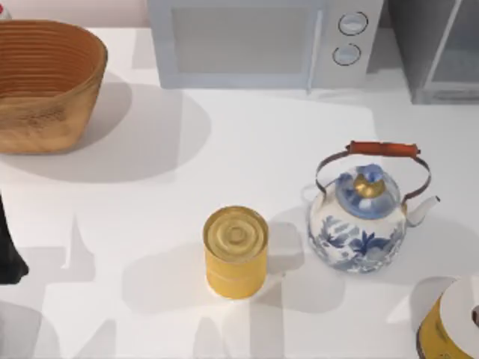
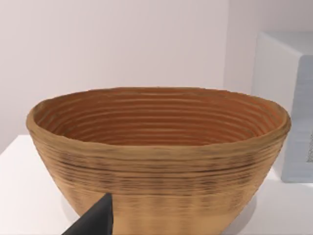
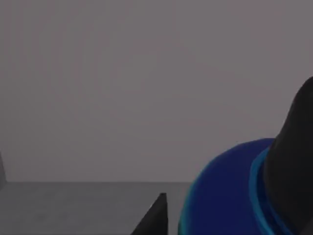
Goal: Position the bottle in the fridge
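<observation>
**Bottle between right fingers, grey interior behind**

White table (image 1: 247,142): carries everything listed below.

Fridge (image 1: 441,52): dark grey cabinet at the far right corner of the table in the top view, glassy front with a thin pale bar handle. Just to its left stands the paler grey microwave (image 1: 262,41) with two round dials.

Woven basket (image 1: 45,82): brown, oval, far left of the table. In the left wrist view it stands right ahead of the camera, with one dark fingertip (image 2: 95,220) of the left gripper in front of it. Left arm (image 1: 9,254) sits at the left edge of the table, well apart from the basket; cannot tell whether its fingers are spread or closed.

Teapot (image 1: 359,224): white with blue flowers, red-brown handle, right of centre.

Yellow can (image 1: 236,250): upright, centre front, left of the teapot and apart from it.

Yellow, white-topped object (image 1: 453,321): front right corner, cut by the frame; kind not determinable.

Bottle (image 3: 225,196): blue, rounded, seen in the right wrist view. Its dark cap or neck is on one side, a dark fingertip of the right gripper shows on its other side. Fingers appear to pinch the bottle. Behind it, a plain dim grey wall and floor.
</observation>
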Action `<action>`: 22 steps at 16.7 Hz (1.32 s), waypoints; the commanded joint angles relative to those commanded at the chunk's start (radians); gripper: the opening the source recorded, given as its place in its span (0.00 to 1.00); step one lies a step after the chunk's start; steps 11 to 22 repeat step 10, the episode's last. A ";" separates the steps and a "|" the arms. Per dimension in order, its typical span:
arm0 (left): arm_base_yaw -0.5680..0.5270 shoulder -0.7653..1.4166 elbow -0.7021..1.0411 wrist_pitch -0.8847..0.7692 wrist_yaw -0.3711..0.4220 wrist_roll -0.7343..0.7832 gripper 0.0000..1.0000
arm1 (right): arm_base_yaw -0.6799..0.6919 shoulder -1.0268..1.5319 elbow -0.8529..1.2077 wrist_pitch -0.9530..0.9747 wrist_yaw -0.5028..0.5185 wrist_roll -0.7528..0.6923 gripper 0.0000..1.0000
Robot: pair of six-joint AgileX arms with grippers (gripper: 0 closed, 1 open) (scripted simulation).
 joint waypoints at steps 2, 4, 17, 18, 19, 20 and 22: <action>0.000 0.000 0.000 0.000 0.000 0.000 1.00 | 0.000 0.000 0.000 0.000 0.000 0.000 0.83; 0.000 0.000 0.000 0.000 0.000 0.000 1.00 | 0.000 0.000 0.000 0.000 0.000 0.000 0.98; 0.000 0.000 0.000 0.000 0.000 0.000 1.00 | 0.000 0.000 0.000 0.000 0.000 0.000 1.00; 0.000 0.000 0.000 0.000 0.000 0.000 1.00 | 0.000 0.000 0.000 0.000 0.000 0.000 1.00; 0.000 0.000 0.000 0.000 0.000 0.000 1.00 | 0.000 0.000 0.000 0.000 0.000 0.000 1.00; 0.000 0.000 0.000 0.000 0.000 0.000 1.00 | 0.000 0.000 0.000 0.000 0.000 0.000 1.00; 0.000 0.000 0.000 0.000 0.000 0.000 1.00 | 0.000 0.000 0.000 0.000 0.000 0.000 1.00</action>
